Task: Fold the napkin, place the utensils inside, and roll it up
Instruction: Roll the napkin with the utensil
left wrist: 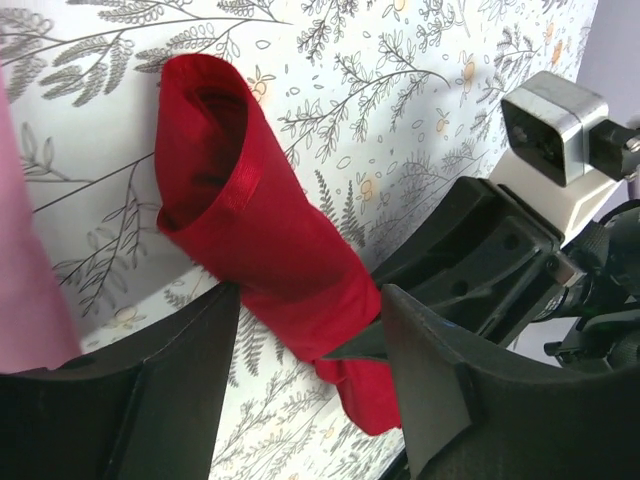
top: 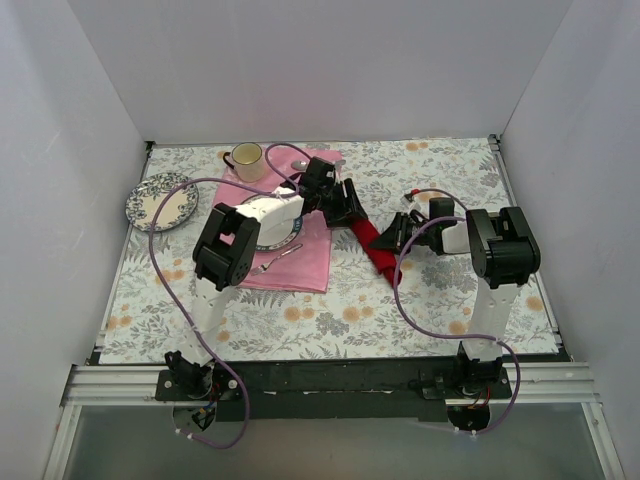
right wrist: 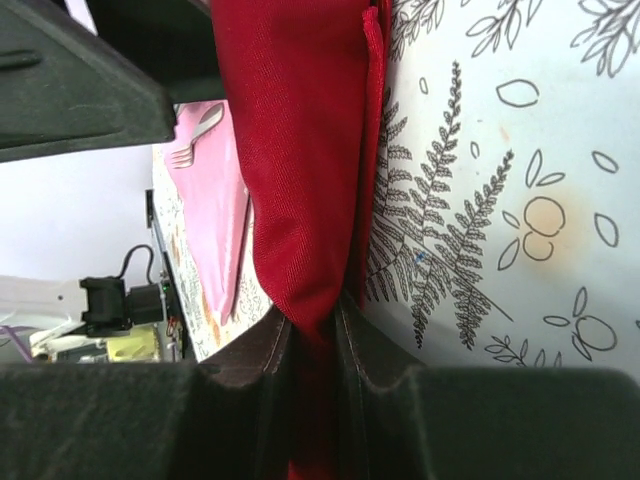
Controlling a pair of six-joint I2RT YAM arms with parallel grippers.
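- The napkin (top: pixel 370 243) lies rolled into a deep red tube on the flowered table cover (top: pixel 400 310). It sits between the two arms and slants from the far left down to the near right.
- The left gripper (left wrist: pixel 310 300) stands astride the upper part of the roll with its fingers (left wrist: pixel 170 400) spread apart. The cloth runs through the gap, and from the wrist view neither finger seems to be pressing it.
- The right gripper (right wrist: pixel 312 320) is closed tight on the lower end of the roll. Both of its fingers (right wrist: pixel 250 380) pinch the red fabric flat between them.
- The far end of the tube gapes open, showing a hemmed edge curling around a dark hollow. From where I stand I can't tell whether anything sits inside.
- The two grippers are close together, nearly nose to nose along the roll.
- Just left of the napkin lies the larger pink cloth (top: pixel 305 265), with a plain silver fork (top: pixel 281 256) resting on it.
- Further left, near the table's edge, sits a patterned plate (top: pixel 162 200). A pale cup (top: pixel 246 157) stands at the back, beyond the pink cloth.
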